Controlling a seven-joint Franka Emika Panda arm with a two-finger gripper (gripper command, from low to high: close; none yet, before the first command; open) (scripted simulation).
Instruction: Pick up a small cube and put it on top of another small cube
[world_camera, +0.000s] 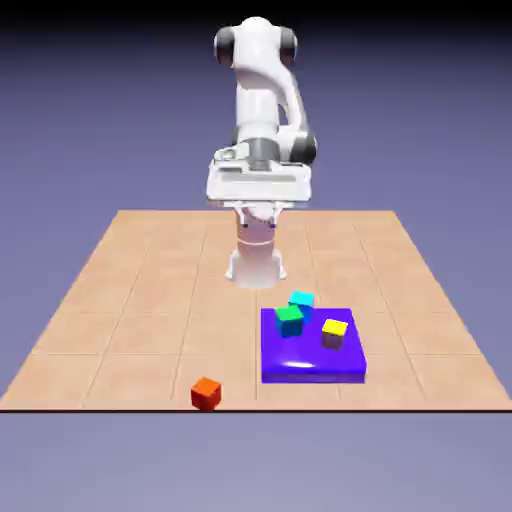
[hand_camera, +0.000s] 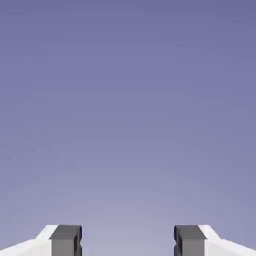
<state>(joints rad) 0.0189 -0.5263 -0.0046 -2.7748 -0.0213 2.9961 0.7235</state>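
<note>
The gripper (hand_camera: 128, 242) was open and empty, jaws wide apart, aimed at plain backdrop. The orange-red cube (world_camera: 206, 393) sat alone near the table's (world_camera: 120, 300) front edge, well apart from the blue block (world_camera: 312, 362). Best approach is straight down from above, centred. The hand view showed no cubes at all.

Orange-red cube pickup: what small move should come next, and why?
Probably bring the tool down and toward the orange-red cube. That cube sits alone near the table's front edge, at the exterior view's left of the blue block. The hand view shows only backdrop between the wide-apart fingers, so nothing is lined up.
</note>
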